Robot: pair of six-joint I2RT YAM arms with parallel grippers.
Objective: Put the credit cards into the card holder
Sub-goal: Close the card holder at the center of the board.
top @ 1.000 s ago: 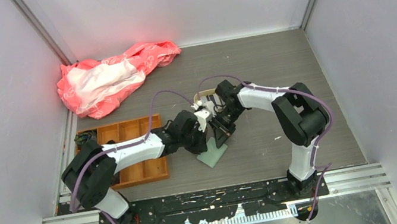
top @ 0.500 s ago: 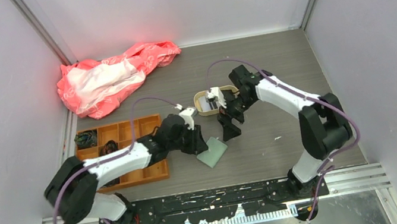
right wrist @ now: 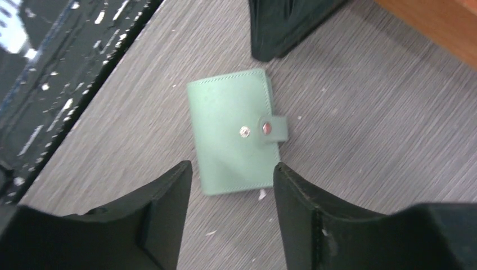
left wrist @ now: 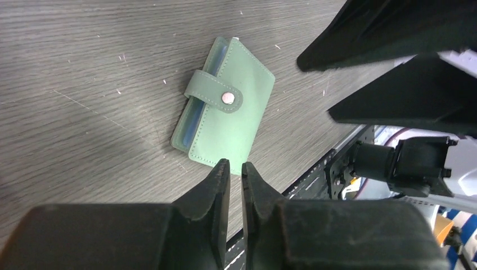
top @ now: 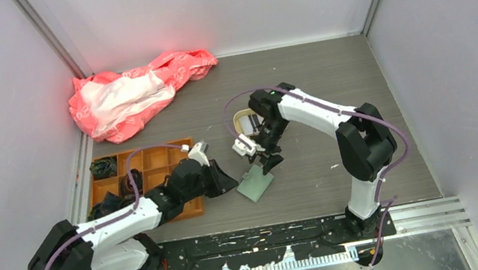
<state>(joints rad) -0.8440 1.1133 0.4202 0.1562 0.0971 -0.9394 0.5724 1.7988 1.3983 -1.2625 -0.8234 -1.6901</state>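
The card holder (top: 255, 183) is a sage-green wallet lying flat on the table, folded shut with its strap unsnapped (left wrist: 225, 121) (right wrist: 236, 129). Blue pocket edges show at its side in the left wrist view. My left gripper (top: 226, 180) (left wrist: 233, 163) hovers just left of it, jaws a thin crack apart with nothing between them. My right gripper (top: 269, 162) (right wrist: 232, 169) hangs over the wallet's far edge, jaws wide apart and empty. Credit cards are in view in the beige tray.
An orange compartment tray (top: 148, 171) stands left of the wallet under my left arm. A beige round-cornered tray (top: 241, 121) sits behind it, partly hidden by my right arm. A pink bag (top: 135, 93) lies at the back left. The black rail (top: 252, 238) runs along the near edge.
Both grippers opened from shut, and the left has narrowed again. My left arm drew back to the left. My right gripper swung out to the beige tray and returned over the wallet.
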